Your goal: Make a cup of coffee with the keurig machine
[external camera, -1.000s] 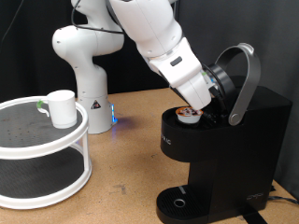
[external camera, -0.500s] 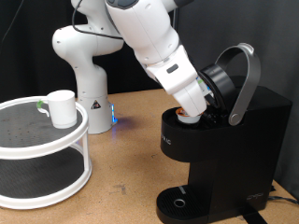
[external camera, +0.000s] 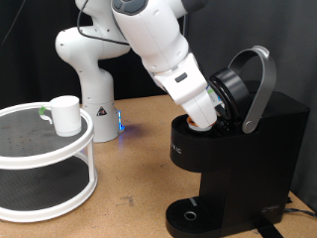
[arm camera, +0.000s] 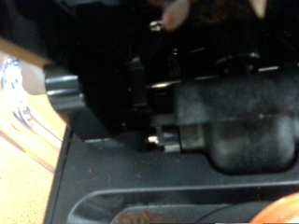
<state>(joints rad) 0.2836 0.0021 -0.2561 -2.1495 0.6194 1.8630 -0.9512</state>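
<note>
The black keurig machine [external camera: 248,149] stands at the exterior view's right with its grey lid handle [external camera: 260,84] raised and the pod chamber open. My gripper [external camera: 204,120] is held just above the open pod chamber, and its fingertips are hidden by the hand. The pod partly shows in the exterior view. The white cup [external camera: 65,114] stands on the top tier of a white round rack [external camera: 40,151] at the exterior view's left, far from the gripper. The wrist view is close and blurred, filled with the machine's black inner parts [arm camera: 187,131].
The white arm base [external camera: 89,79] stands at the back, with a blue light near its foot. The round drip plate [external camera: 188,214] at the machine's foot is bare. The wooden table [external camera: 134,169] lies open between rack and machine.
The gripper has moved down and to the exterior view's left over the pod chamber, partly covering the pod that showed there a second ago. The cup and lid have not moved.
</note>
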